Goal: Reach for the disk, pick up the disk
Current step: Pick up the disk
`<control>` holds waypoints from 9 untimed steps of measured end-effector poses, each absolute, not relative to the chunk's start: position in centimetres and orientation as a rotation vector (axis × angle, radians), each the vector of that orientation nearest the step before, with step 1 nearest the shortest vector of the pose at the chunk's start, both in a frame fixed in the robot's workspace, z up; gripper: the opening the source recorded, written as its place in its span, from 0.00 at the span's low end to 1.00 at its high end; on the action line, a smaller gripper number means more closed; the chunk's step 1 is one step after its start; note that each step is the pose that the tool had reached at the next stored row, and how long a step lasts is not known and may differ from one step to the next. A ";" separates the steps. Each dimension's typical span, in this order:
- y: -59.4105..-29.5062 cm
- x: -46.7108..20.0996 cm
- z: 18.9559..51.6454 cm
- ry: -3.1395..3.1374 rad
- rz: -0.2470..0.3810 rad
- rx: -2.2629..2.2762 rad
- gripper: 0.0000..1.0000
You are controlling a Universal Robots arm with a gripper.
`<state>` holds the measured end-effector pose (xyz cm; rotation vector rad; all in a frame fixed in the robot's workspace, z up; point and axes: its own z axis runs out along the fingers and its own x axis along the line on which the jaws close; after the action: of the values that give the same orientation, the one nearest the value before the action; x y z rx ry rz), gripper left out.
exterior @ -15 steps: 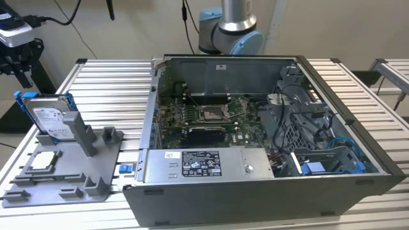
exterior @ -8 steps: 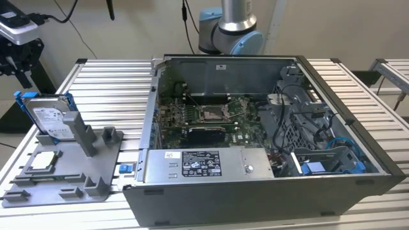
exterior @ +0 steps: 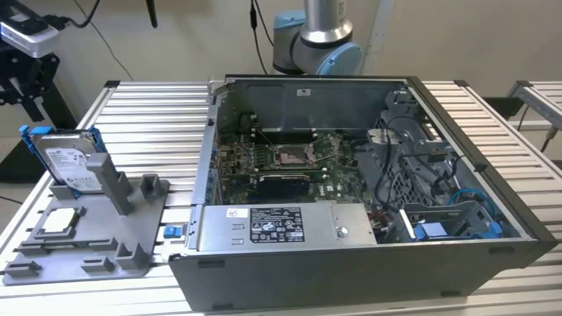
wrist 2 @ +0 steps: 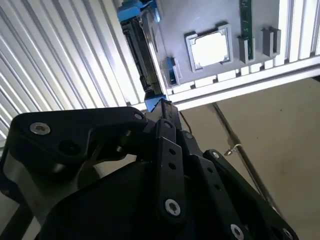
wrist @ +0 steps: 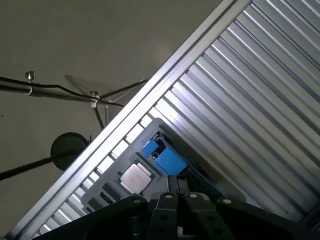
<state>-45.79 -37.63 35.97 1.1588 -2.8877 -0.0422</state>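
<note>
The disk [exterior: 70, 157], a silver-grey drive with a white label in a bright blue carrier, stands upright in a slot of the grey holder [exterior: 97, 247] at the exterior view's left. In the second wrist view the disk [wrist 2: 144, 55] is seen edge-on, and the tip of my black gripper [wrist 2: 165, 109] sits right by its blue end. In the first wrist view the blue top of the disk [wrist: 167, 161] lies just beyond my gripper [wrist: 172, 184]. Nothing is in the gripper.
A small square silver chip [exterior: 60, 220] lies in the same holder, close to the disk. An open computer case [exterior: 351, 197] with a long grey metal box [exterior: 281, 227] fills the middle of the slatted table [exterior: 149, 118]. A black-and-white device [exterior: 26, 33] hangs at the upper left.
</note>
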 end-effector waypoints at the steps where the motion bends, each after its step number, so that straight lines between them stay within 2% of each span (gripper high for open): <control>1: -37.6 -45.8 36.0 -2.879 -0.042 1.181 0.00; 9: -37.6 -45.8 36.0 -2.785 -0.037 1.384 0.00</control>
<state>-45.79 -37.63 35.97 1.3838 -2.7847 -0.0374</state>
